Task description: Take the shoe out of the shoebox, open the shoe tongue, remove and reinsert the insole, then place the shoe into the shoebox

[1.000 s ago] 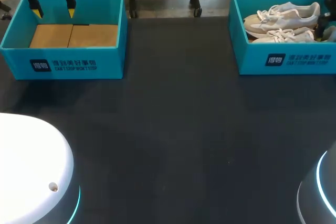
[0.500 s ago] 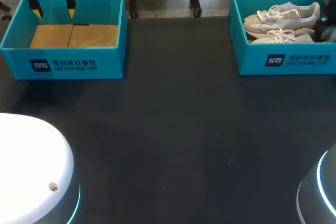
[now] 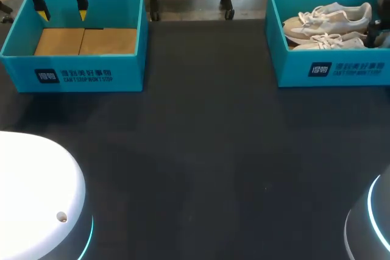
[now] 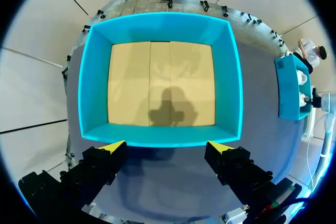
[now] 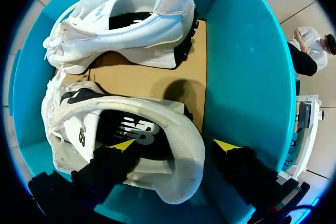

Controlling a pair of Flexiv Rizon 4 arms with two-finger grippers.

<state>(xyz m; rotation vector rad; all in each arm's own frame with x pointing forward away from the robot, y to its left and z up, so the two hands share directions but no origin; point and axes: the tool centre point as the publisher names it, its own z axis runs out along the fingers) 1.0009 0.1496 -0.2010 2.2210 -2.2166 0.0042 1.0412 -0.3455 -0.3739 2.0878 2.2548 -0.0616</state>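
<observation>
Dark matting is covering the table (image 3: pixel 207 150), and a teal shoebox (image 5: pixel 247 66) is sitting at its far right corner with a brown cardboard floor. The shoe (image 5: pixel 173 111) is sitting inside it upright, white with a grey-white mesh upper, a dark lining and white laces, its heel pointing toward the right tool (image 5: pixel 175 145). A second shoe (image 5: pixel 131 9) of the same kind is lying just beside it, deeper in the box. The right tool is standing wide, one yellow tip dipping into the shoe's opening and the other hanging outside the heel, near the box wall. At the far left corner the left tool (image 3: pixel 61 7) is hovering, also spread wide, over the rear edge of another teal box (image 4: pixel 157 24) that is showing only its cardboard floor. Compared with a second ago, the right arm is sitting very slightly lower; the shoes, both boxes and the left tool are staying where they were.
</observation>
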